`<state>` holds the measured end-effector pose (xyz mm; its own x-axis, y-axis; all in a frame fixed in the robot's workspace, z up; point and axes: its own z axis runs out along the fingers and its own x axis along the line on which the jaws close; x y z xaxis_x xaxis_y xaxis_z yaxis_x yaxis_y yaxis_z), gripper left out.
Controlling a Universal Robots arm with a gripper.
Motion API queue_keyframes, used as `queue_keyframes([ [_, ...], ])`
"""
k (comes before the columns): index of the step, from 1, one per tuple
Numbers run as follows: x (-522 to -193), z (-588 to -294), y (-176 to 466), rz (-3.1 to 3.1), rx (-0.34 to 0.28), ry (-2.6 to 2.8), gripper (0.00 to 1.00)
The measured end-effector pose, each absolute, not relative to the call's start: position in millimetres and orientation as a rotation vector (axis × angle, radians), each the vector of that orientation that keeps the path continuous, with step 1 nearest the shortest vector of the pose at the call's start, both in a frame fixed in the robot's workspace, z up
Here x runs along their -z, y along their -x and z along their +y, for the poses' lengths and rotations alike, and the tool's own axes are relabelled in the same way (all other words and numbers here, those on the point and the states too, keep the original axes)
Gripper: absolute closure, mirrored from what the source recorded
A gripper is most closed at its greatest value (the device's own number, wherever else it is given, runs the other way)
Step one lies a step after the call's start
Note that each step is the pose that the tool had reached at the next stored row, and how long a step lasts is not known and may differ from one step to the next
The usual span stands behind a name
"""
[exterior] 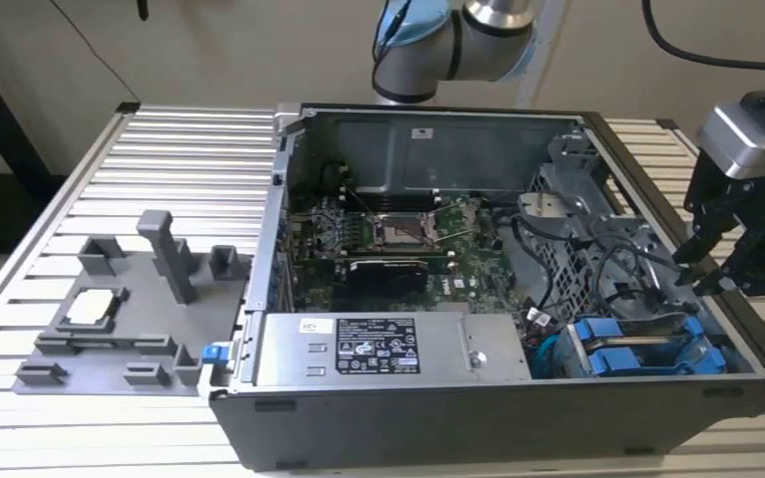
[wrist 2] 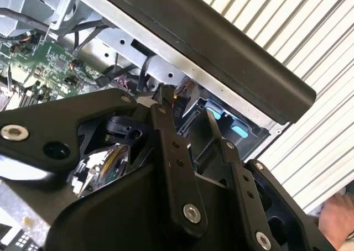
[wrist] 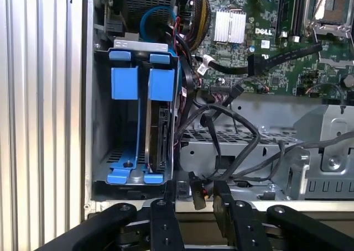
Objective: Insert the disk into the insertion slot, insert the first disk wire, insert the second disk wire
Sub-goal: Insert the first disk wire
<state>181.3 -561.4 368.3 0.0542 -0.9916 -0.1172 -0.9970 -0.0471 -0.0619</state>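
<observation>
The disk (wrist: 156, 136) stands on edge in a bright blue carrier (wrist: 130, 85), seated in the insertion slot of the dark drive cage (wrist: 99, 129) at the case's front corner. In the exterior view the blue carriers (exterior: 633, 351) show in that cage (exterior: 709, 337). My gripper (wrist: 194, 189) hovers just outside the case wall beside the cage, open. A black wire connector with red leads (wrist: 197, 192) hangs between its fingers (wrist: 168, 207), touching neither. The gripper (exterior: 708, 276) is over the case's edge on the exterior view's right. The second wrist view shows the gripper (wrist 2: 187, 103) above the same blue corner.
Loose black cables (wrist: 238, 124) cross a perforated grey cage (wrist: 238, 143) beside the disk. A grey power-supply box (exterior: 382, 349) and the motherboard (exterior: 396, 234) lie inside the case. A grey fixture (exterior: 130, 299) sits on the slatted table. A person's hand (wrist 2: 338, 218) is nearby.
</observation>
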Motion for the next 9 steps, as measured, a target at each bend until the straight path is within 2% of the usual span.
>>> queue_keyframes([
  [2,-368.4,-561.4,-181.3,2.077,-0.063,2.186,0.62],
  [3,-368.4,-561.4,-181.3,2.077,-0.063,2.186,0.68],
  [4,-368.4,-561.4,-181.3,2.078,-0.063,2.186,0.68],
  [5,-368.4,-561.4,-181.3,2.078,-0.062,2.186,0.75],
  [6,-368.4,-561.4,-181.3,2.078,-0.062,2.187,0.75],
  [7,-368.4,-561.4,-181.3,2.078,-0.062,2.187,0.8],
  [9,-368.4,-561.4,-181.3,2.078,-0.061,2.187,0.81],
])
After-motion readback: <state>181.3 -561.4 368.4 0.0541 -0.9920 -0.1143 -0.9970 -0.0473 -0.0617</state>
